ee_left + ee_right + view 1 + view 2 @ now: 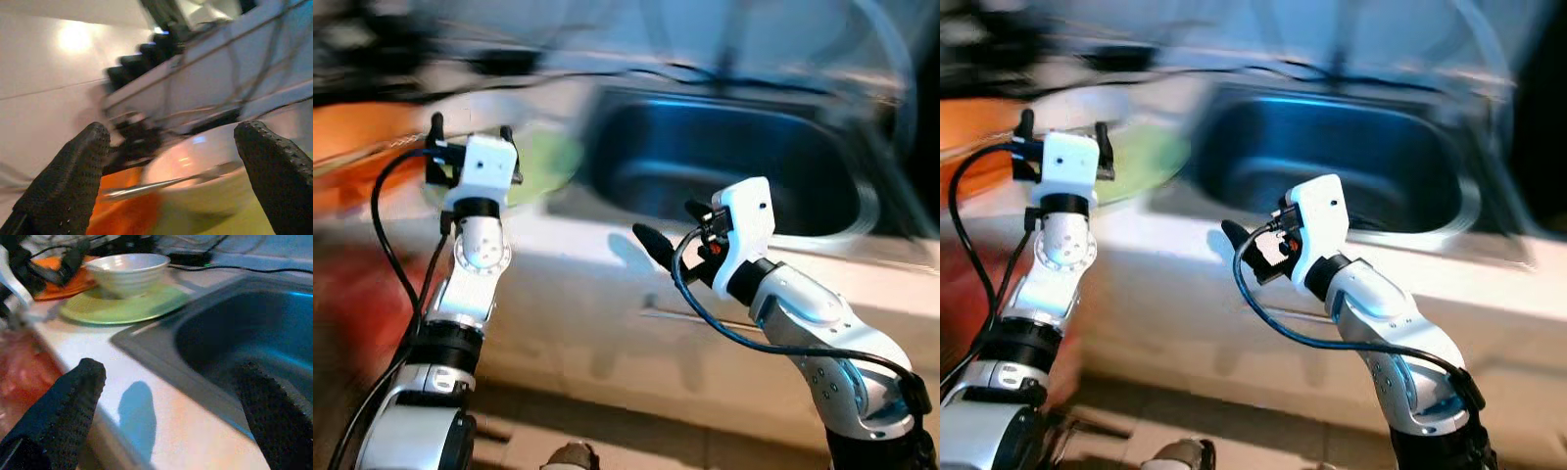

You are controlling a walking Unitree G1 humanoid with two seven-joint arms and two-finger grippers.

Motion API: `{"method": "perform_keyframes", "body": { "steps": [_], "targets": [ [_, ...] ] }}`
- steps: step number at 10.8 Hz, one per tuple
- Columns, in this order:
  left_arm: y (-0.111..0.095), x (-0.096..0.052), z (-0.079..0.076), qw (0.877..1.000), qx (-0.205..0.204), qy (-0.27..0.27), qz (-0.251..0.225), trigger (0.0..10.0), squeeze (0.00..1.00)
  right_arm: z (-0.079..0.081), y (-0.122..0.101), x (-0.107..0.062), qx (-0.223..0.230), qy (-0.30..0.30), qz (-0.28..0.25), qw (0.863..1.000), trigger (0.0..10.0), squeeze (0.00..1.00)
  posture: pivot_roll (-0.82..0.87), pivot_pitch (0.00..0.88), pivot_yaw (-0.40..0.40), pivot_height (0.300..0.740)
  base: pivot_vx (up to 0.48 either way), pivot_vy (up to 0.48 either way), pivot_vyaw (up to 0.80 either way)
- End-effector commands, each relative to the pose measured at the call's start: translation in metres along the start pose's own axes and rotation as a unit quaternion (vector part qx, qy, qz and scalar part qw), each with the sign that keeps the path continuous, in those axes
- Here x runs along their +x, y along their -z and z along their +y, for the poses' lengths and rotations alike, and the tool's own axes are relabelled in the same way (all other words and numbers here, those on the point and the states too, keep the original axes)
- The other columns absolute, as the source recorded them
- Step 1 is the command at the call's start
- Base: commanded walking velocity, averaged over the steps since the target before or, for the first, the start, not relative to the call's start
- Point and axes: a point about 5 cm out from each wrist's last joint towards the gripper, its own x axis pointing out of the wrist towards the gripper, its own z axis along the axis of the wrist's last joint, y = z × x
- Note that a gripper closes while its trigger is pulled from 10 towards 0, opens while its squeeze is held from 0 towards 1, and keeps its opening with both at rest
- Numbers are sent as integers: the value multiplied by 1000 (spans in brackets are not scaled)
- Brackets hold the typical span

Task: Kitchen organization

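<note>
A white bowl (128,271) stands on a light green plate (127,306) on the white counter, just left of the steel sink (724,166). In the left wrist view the bowl (205,171) holds a metal utensil (161,183). My left gripper (472,127) is held about level at the counter edge beside the plate (548,162), open and empty. My right gripper (671,227) hovers over the counter's front edge before the sink, also open and empty, and points toward the sink's near left corner (146,333). The head views are blurred.
An orange flat item (63,284) lies left of the plate. A black cable (636,73) runs along the back of the counter. Below the sink is a white cabinet front with a bar handle (695,318). Something reddish (19,367) lies low on the left.
</note>
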Motion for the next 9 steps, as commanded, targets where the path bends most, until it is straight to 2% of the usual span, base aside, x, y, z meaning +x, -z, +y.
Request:
{"method": "perform_keyframes", "body": {
  "steps": [1, 3, 5, 6, 7, 8, 9],
  "targets": [
    [-1, 1, 9, 1000, 10, -18, 2, 10000, 0, -1, -2, 0, -8, 2, -7, 1000, 10000, 0, -8, 32, 25, 740, 0, 0, 0],
    [4, 4, 15, 999, 12, -31, 19, 10000, 0, -3, -1, 0, -8, 5, -8, 1000, 10000, 0, -10, 28, 23, 740, 0, 0, 0],
    [13, 8, 19, 998, -17, -41, 53, 10000, 0, -5, -2, 0, -11, 10, -12, 1000, 10000, 0, -14, 27, 22, 740, 0, 0, 0],
    [13, 9, 19, 997, -21, -41, 55, 10000, 0, -5, -2, 0, -11, 11, -12, 1000, 10000, 0, -14, 27, 23, 740, 0, 0, 0],
    [14, 10, 17, 996, -43, -34, 65, 10000, 0, -4, -3, 0, -12, 12, -14, 1000, 10000, 0, -16, 31, 23, 740, 0, 0, 0],
    [14, 12, 7, 987, -132, -9, 87, 10000, 0, -4, -4, 0, -15, 15, -19, 1000, 10000, 0, -17, 36, 23, 740, 0, 0, 0],
    [10, 16, 4, 985, -153, -1, 74, 10000, 0, -4, -6, 0, -16, 19, -25, 999, 10000, 0, -20, 40, 23, 740, 0, 0, 0]
  ]
}}
